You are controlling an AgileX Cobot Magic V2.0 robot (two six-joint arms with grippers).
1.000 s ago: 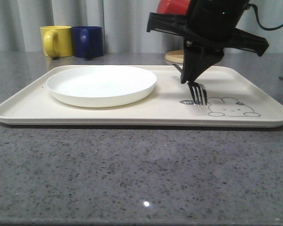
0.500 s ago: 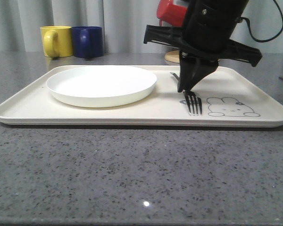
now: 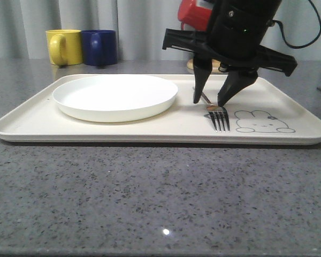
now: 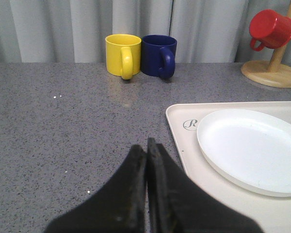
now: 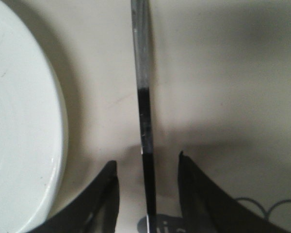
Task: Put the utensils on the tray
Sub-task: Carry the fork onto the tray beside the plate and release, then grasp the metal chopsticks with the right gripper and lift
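Note:
A silver fork (image 3: 219, 119) lies on the cream tray (image 3: 37, 124), tines toward the front, just left of the rabbit drawing (image 3: 264, 122). My right gripper (image 3: 209, 100) stands open right over it, one finger on each side of the handle; the fork's handle (image 5: 143, 97) runs between the two fingers (image 5: 98, 204) without touching them. The round white plate (image 3: 115, 96) rests on the left half of the tray, also seen as the plate (image 5: 19, 131) beside the fork. My left gripper (image 4: 146, 145) is shut and empty over the grey table, left of the tray (image 4: 184, 145).
A yellow mug (image 3: 63, 46) and a dark blue mug (image 3: 99, 47) stand at the back left, behind the tray. A red mug (image 4: 270, 29) hangs on a wooden mug stand (image 4: 271, 74) at the back right. Grey stone table (image 3: 150, 198) lies in front.
The right gripper lowered the fork onto the tray, then opened its fingers and let it go. The left arm's earlier state is not shown.

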